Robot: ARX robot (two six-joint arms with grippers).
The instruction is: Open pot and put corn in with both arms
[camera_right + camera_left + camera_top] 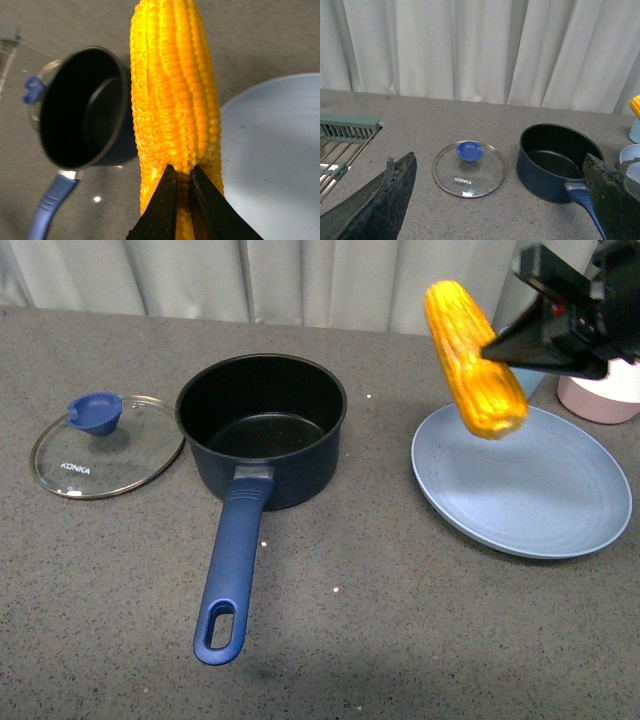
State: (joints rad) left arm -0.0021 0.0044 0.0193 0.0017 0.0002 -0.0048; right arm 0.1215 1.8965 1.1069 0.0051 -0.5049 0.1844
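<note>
The table [400, 640] is a flat, matt slab of grey speckled stone. Nearest lies the long blue handle [232, 570] with an oval hole at its end. It leads back to the pot [262, 430], which is round, dark navy, black inside and uncovered. To its left a glass lid [105, 455] with a blue knob lies flat on the table. To the right sits a smooth, pale blue plate [560, 510]. Above the plate's left part the corn [475, 360] hangs tilted in the air, its bumpy yellow-orange kernels in rows, clamped around its middle by the right pincer [184, 192]. The left pincer [497, 162] stands wide and holds nothing. A pinkish bowl [600, 395] sits behind the plate, and pale pleated curtains [250, 280] close off the back.
</note>
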